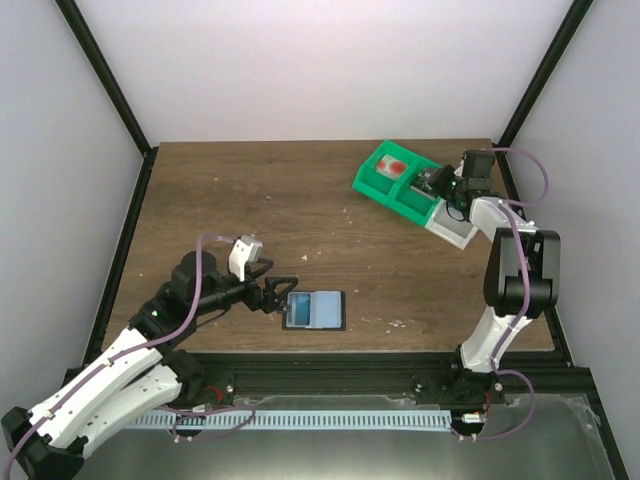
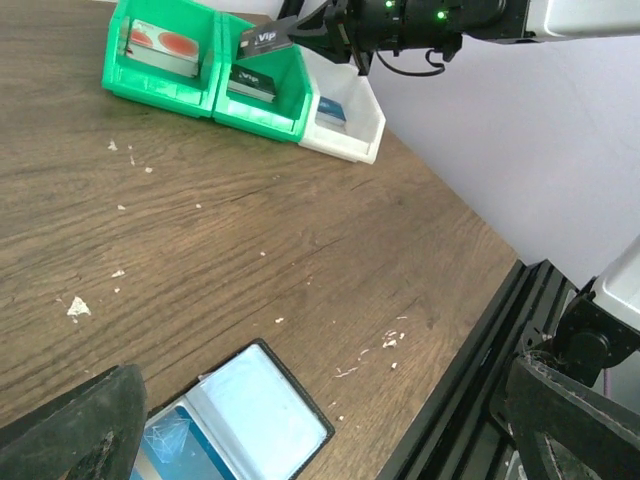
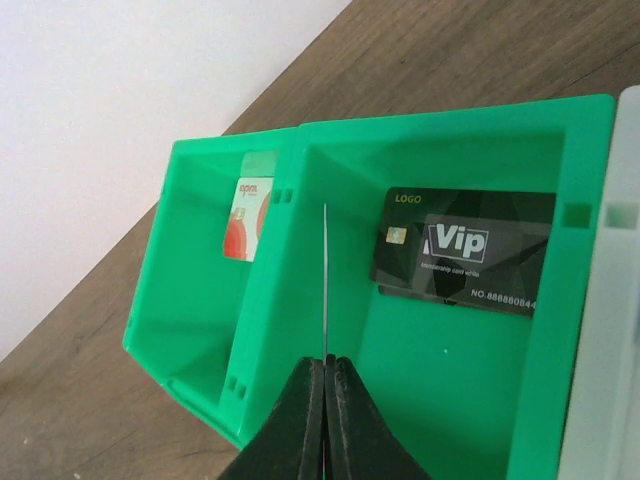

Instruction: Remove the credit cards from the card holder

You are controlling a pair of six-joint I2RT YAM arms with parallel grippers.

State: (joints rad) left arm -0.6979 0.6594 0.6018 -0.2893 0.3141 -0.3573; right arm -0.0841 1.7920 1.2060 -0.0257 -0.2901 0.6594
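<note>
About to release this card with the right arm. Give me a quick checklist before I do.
1. Grip: right gripper shut on held card: ok.
2. Position: card over middle green bin, though close to its left wall: ok.
3. Room in bin: Vip card lies inside, floor partly free: ok.
4. Other arm: left gripper open, far from the bins: ok.
5. Card holder lying open: ok.
6. More cards inside it: cannot tell.

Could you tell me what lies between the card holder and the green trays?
Between card holder and green trays lies only bare table with pale flecks, clearest in the left wrist view.
</note>
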